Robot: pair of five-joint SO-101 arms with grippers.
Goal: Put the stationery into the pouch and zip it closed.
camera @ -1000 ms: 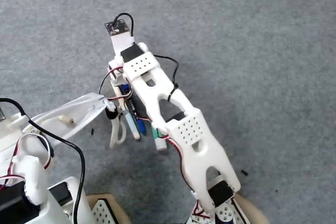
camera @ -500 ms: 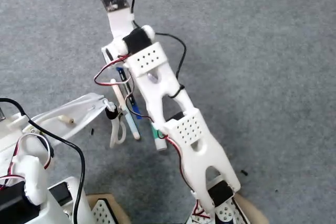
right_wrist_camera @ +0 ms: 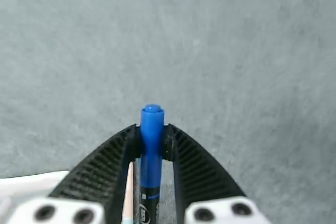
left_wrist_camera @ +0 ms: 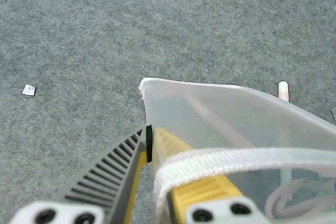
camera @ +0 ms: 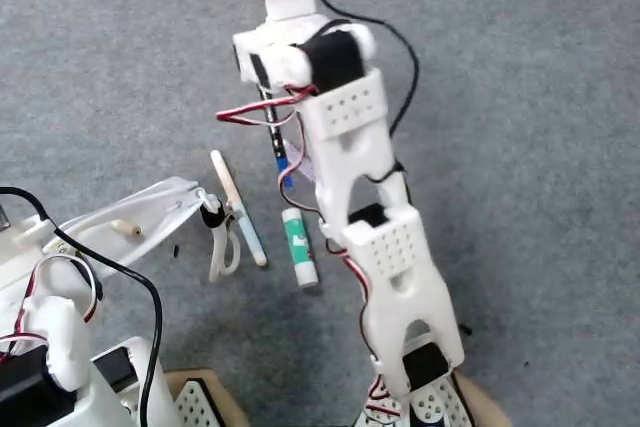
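The right arm's gripper (right_wrist_camera: 151, 136) has its two black ribbed fingers closed tight on a blue-capped marker with a black barrel (right_wrist_camera: 151, 145). The marker lies along the fingers, and its rounded blue cap pokes just past the tips. The right wrist view shows that grip plainly. From the high view the same marker (camera: 285, 169) is a thin dark stick under the white arm, with its long axis running from the far side of the table toward the arm bases and the blue end nearer the bases. There is a label on the barrel, but it is too small to read.

The left arm's gripper (left_wrist_camera: 148, 142) is pinched shut on the rim of the translucent white mesh pouch (left_wrist_camera: 220, 114), with a yellow pad on the inside and a grey ribbed finger on the outside. The high view shows the pouch stretched out over the grey carpeted table (camera: 520, 97), its black zipper pull (camera: 211, 215) beside a white cord loop (camera: 225, 252).

Just beside the pull lies a slim cream and pale-blue pen (camera: 238, 209), running roughly parallel to the marker. Near it is a green and white stick (camera: 299, 246), whose markings are unreadable.
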